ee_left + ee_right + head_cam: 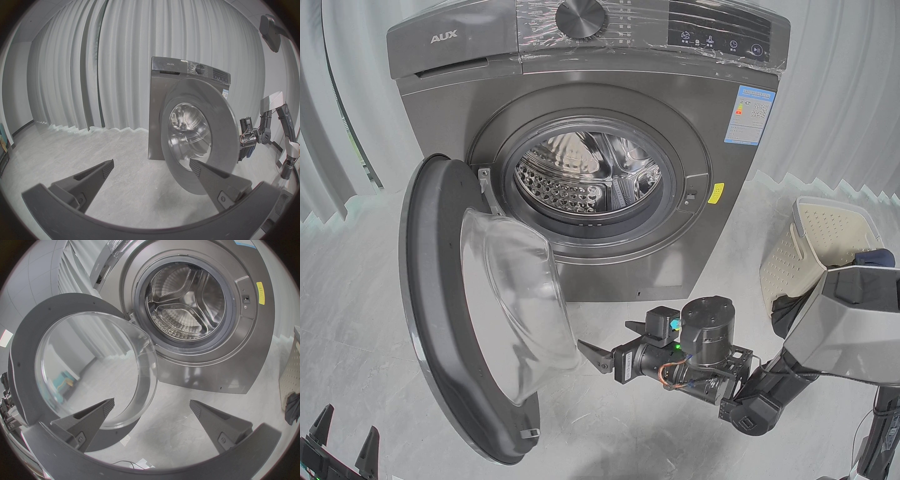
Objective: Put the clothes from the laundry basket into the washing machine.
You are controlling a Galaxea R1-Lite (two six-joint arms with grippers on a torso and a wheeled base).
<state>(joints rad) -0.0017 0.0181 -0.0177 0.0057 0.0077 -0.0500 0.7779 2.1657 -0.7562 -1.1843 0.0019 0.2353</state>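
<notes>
The left hand (350, 422) sits lowest and closest, its fingers apart and empty. It is parked well to the left of the door (434, 300), where it is out of the loading path. The right hand (612, 342) hangs low over the floor (650, 437), fingers also spread with nothing between them. Its tips are just beside the door's bulging glass but, as far as can be seen, not touching it. The door stands swung wide to this hand's left, which leaves the drum (587, 169) of the washer (650, 275) open ahead of and above the hand; nothing lies in the drum. The clothes (872, 257) are behind the right hand and off to its right, a dark bundle in the pale basket (825, 244). The basket stands on the floor near the washer's right corner, likely within that arm's reach. By this, the door is already open and no garment is loaded yet. The right hand would need to turn toward the basket for a first grasp, keeping clear of the door's edge.
</notes>
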